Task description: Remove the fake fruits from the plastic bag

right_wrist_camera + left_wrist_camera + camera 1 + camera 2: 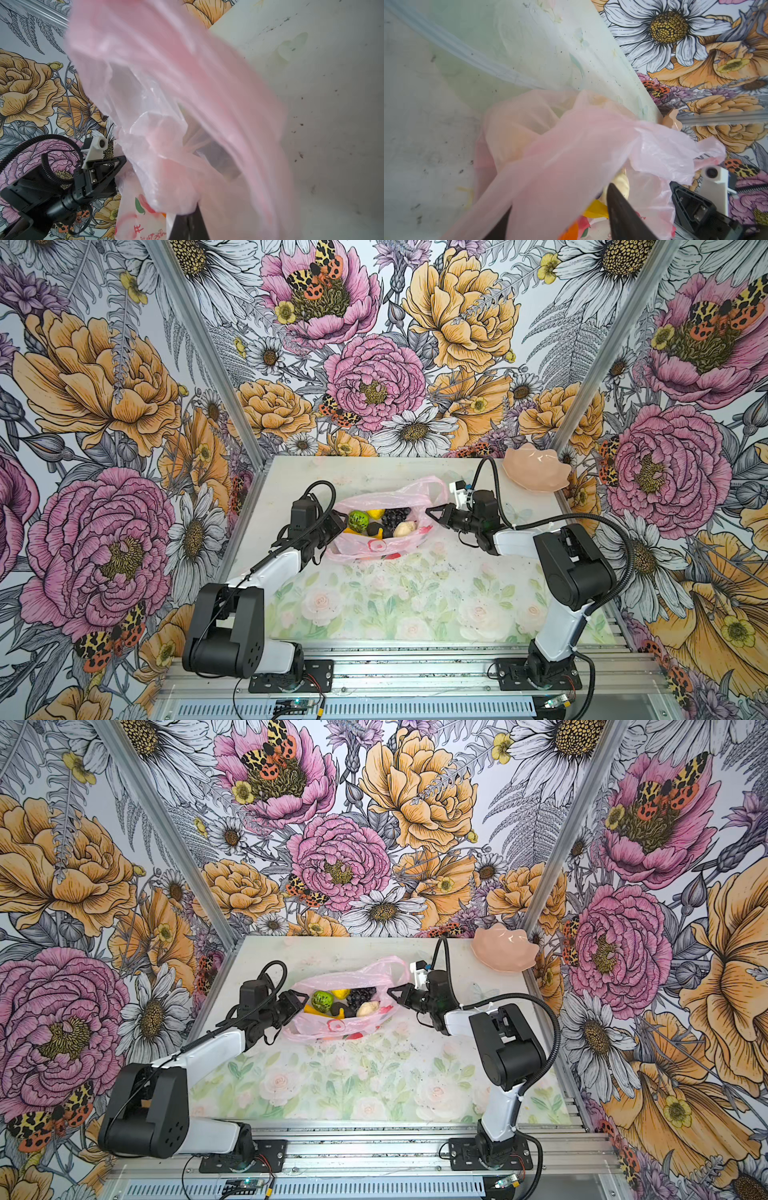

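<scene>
The pink plastic bag [365, 549] lies open in the middle of the table in both top views. Inside it show the fake fruits: a bumpy green ball [358, 520], a yellow lemon [376, 513], dark grapes [395, 517], a cream lump [404, 529] and a bit of banana [377, 534]. My left gripper [340, 526] is at the bag's left rim. In the left wrist view it [559, 197] is open, with pink film draped across the gap. My right gripper [431, 513] is shut on the bag's right rim, the film pinched at the fingertips [190, 216].
A peach scalloped bowl [536, 472] stands at the table's back right corner. The floral walls close in the table on three sides. The table's front half [395, 605] holds only the two arms' bases along the metal rail.
</scene>
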Controlling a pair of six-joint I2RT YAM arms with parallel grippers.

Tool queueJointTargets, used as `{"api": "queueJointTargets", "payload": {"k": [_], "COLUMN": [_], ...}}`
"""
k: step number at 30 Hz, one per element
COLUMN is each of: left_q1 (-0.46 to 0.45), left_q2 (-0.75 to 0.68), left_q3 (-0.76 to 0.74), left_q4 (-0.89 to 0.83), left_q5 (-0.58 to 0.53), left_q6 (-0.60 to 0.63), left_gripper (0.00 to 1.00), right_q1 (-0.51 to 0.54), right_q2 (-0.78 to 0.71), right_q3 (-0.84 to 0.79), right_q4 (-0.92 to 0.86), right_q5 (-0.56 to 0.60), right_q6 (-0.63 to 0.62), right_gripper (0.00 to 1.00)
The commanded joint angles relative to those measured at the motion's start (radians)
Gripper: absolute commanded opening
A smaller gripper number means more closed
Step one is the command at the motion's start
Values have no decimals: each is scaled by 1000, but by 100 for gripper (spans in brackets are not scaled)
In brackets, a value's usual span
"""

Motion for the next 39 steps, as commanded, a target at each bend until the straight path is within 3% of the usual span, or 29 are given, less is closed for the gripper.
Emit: {"api": "queueJointTargets", "payload": {"k": [1,8,12,17,24,28,32,33,35,39], "left_q1": [-59,-168,-188,-188,-202,-230,-284,-288,-292,-316], "left_q2": [-40,16,69,56,-126,-171,-135,-128,-114,-78], "left_q3": [57,81,105,37,-198,-262,-236,-230,-222,-193], "left_q4": [-279,-342,-350,-279,-34,54,67,69,85,94], "left_q5": [-232,-314,-321,-271,-183,-159,-165,-170,-171,-187], "left_q6": [37,-19,-16,-8,19,27,44,42,41,54], "left_gripper": [68,75,73,46,14,8,5,5,4,4], "right_q1": [24,70,77,25,-46,-43,-37,-38,-39,-37], "right_q2": [-57,-98,-123,-128,4,77,87,70,24,-94], "right_q3": [-28,-61,-77,-98,21,124,152,143,114,59], "right_q4": [7,-27,-50,-25,19,25,13,-2,-43,-194], "right_q5": [47,107,133,136,82,80,69,76,93,180], "right_q6": [-49,-97,-109,-53,24,40,42,34,16,-31], "right_gripper": [0,0,0,0,0,0,0,3,30,63]}}
